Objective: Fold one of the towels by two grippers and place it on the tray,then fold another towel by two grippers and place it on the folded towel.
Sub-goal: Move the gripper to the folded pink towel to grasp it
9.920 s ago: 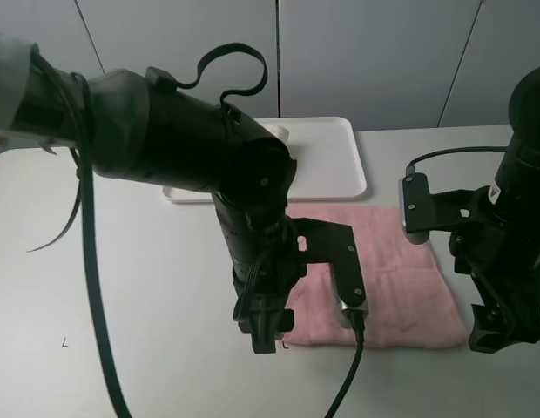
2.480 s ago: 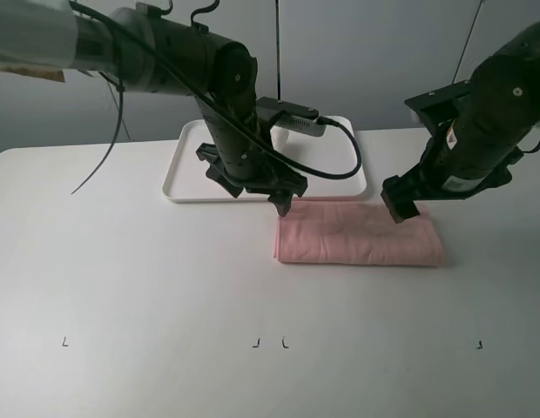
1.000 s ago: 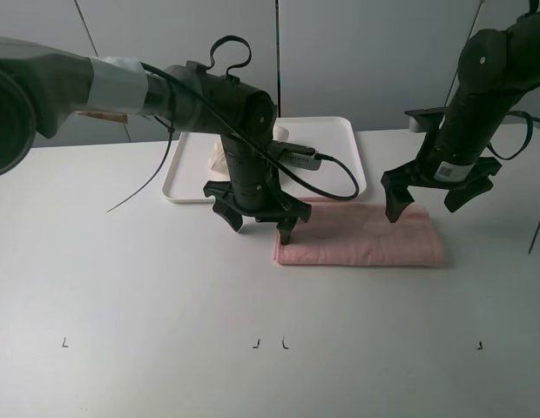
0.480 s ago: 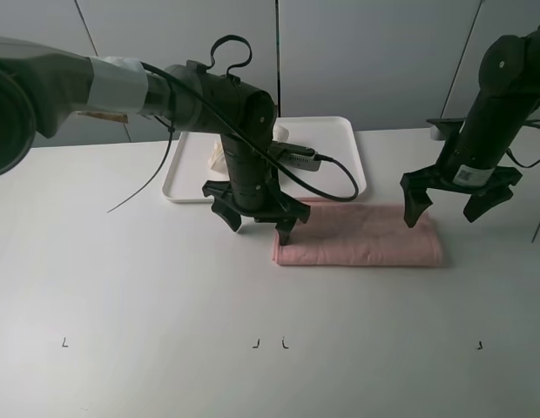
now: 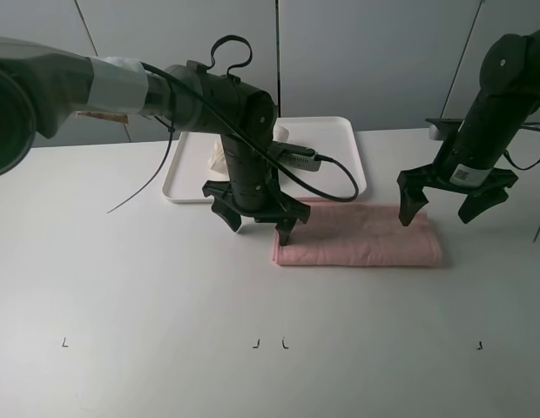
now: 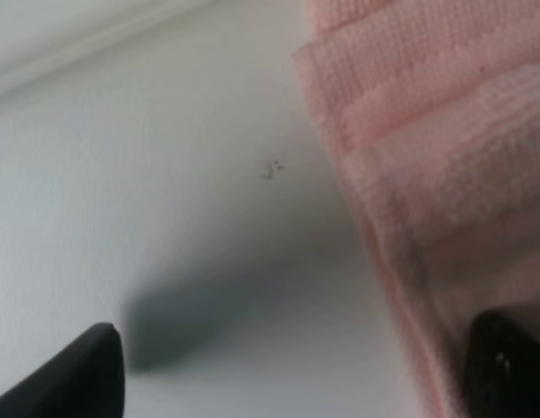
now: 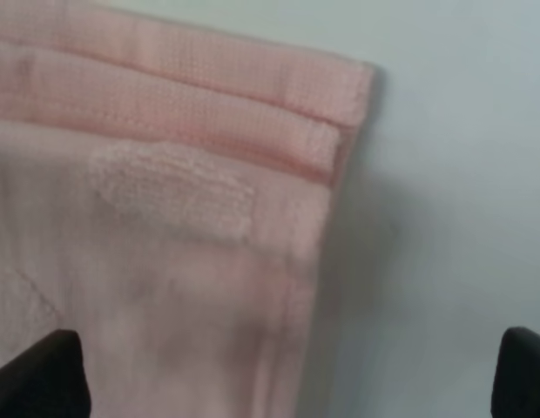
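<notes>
From the high camera, the pink towel lies on the worktop as a long, flat band of layers. It sits just at 6 o'clock of the white tray, close to the tray's near rim but not on it. The left claw is spread wide over the band's 9 o'clock end, with one finger above the towel's corner and the other above bare worktop. The right claw is also spread wide and hangs over the 3 o'clock end. Neither claw holds anything. Something pale rests on the tray at its 9 o'clock side. It is half hidden by the left arm, and I cannot tell whether it is the other towel.

The left wrist camera shows the towel's edge in stacked pink layers, with grey worktop beside it. The two dark fingertips stand far apart, with the cloth edge between them and nothing pinched.

The right wrist camera shows a corner of the towel with two hemmed bands lying one on the other. Here too the fingertips are set wide, one over the cloth and one over the worktop.

As I judge it, the folding of this towel looks done. It has yet to be gripped at both ends and carried to the tray. Whether another towel remains to be folded I cannot tell.
</notes>
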`<state>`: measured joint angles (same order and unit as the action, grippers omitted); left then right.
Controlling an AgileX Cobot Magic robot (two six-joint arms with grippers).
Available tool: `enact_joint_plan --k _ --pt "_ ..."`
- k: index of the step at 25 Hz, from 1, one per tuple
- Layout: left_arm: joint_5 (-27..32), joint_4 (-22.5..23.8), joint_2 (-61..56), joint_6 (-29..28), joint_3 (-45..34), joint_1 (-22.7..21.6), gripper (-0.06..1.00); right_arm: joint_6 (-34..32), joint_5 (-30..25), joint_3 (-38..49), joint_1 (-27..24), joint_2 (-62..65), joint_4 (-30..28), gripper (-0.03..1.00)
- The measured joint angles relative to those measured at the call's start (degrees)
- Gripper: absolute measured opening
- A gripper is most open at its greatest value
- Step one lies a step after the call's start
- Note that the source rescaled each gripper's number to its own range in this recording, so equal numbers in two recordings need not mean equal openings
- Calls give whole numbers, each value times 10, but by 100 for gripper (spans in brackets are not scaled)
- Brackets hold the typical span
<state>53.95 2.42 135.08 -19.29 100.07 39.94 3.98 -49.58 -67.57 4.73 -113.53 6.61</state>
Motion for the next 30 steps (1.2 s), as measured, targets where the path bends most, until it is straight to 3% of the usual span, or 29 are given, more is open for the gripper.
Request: enact_joint_plan --k 23,25,30 --pt "6 1 0 10 1 0 100 -4 -2 2 15 -52 -1 100" --pt "6 1 0 10 1 0 100 -4 -2 2 15 -52 -1 93" --pt "6 1 0 11 1 0 100 -4 -4 0 15 -59 1 61"
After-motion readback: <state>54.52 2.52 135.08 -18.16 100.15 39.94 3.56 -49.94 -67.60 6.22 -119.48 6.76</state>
